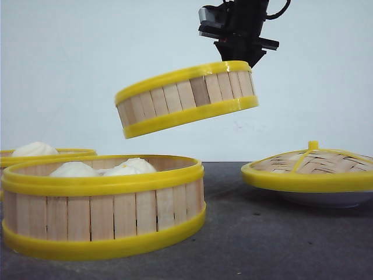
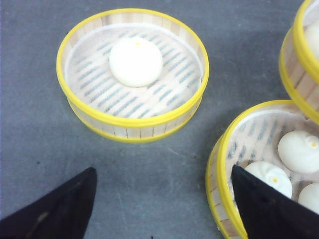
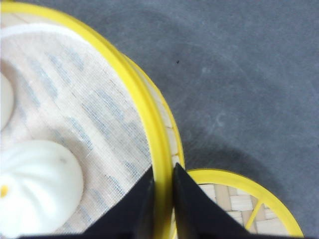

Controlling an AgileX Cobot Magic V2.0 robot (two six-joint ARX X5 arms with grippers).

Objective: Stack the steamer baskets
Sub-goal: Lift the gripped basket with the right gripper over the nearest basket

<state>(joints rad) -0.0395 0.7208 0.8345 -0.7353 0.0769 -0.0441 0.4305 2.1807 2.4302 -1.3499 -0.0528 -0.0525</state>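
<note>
One basket (image 1: 186,98), light and stiff, is held tilted in the air at twelve o'clock above the front basket (image 1: 104,205), its rim wall pinched by the right gripper (image 3: 163,199); the left gripper (image 2: 164,204) is spread.

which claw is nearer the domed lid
Right. The right claw hangs just above and beside the domed lid, clamped on the lifted basket. The left claw hovers by the other baskets.
</note>
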